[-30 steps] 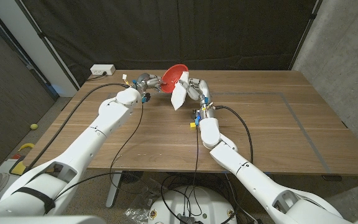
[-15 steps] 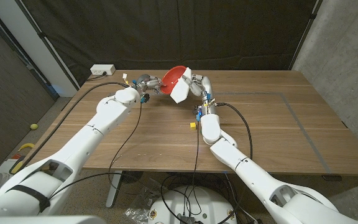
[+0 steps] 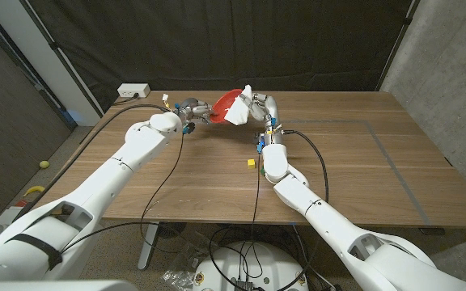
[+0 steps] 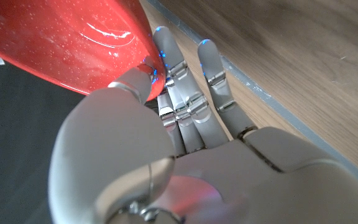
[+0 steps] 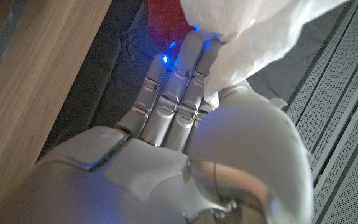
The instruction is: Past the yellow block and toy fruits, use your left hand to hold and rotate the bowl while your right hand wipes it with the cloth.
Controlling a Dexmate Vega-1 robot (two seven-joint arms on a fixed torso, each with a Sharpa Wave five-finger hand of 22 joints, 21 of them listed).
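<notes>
A red bowl (image 3: 224, 103) is held tilted above the far middle of the table by my left hand (image 3: 192, 109), which grips its rim from the left. The left wrist view shows the thumb (image 4: 129, 84) pressed on the bowl (image 4: 67, 43) with the fingers (image 4: 185, 93) behind it. My right hand (image 3: 259, 107) holds a white cloth (image 3: 239, 108) against the bowl's right side. In the right wrist view the cloth (image 5: 253, 28) is pinched under the thumb, with a bit of red bowl (image 5: 163, 15) beyond the fingers (image 5: 173, 87).
A small yellow block (image 3: 251, 162) lies on the table beside my right forearm. Small coloured toys (image 3: 259, 143) sit just to the right of it, partly hidden by the arm. A white power strip (image 3: 133, 91) lies at the table's far left corner.
My right hand has carried the cloth upward and back, from below the bowl's rim onto the bowl's right side. The left hand and bowl have stayed nearly in place.
</notes>
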